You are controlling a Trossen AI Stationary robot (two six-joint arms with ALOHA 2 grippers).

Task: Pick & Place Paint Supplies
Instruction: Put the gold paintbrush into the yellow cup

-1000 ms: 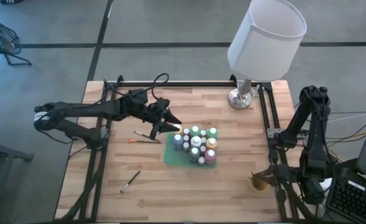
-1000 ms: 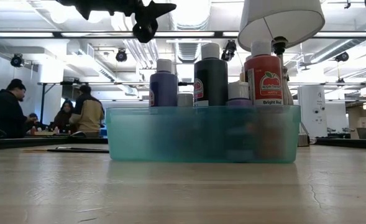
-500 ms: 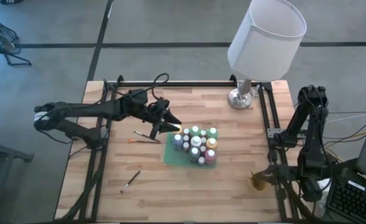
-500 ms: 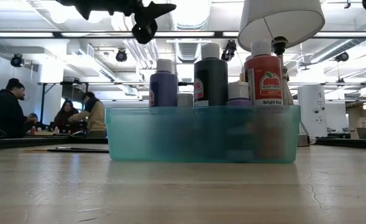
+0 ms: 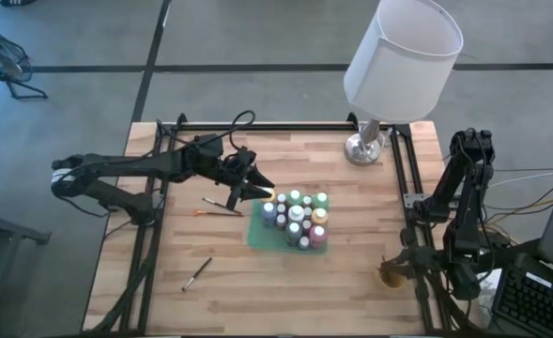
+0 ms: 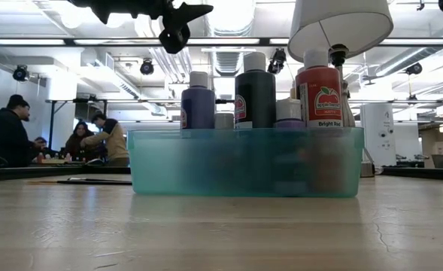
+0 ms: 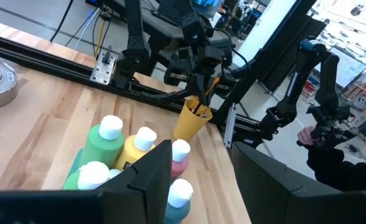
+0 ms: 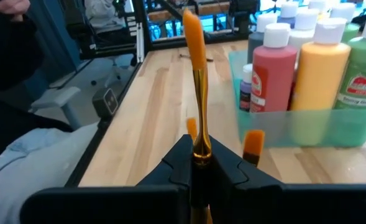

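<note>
Now my right claw (image 8: pixel 196 163) pinches an orange-bristled brush (image 8: pixel 195 68) upright.
It hangs over the tan cup (image 5: pixel 389 274) at the desk's (image 5: pixel 351 272) right edge. My left claw (image 5: pixel 260 188), partly spread and empty, hovers beside the paint bottles (image 5: pixel 296 222) in the teal bin (image 6: pixel 244 162); three brushes (image 5: pixel 222 204) lie on the desk.

Your right hand (image 8: pixel 198 163) grips an orange-tipped brush (image 8: pixel 195 81) upright; behind it you see paint bottles (image 8: pixel 316 68) standing in a green tub (image 8: pixel 294 127) on the worktop (image 8: pixel 158 130).
</note>
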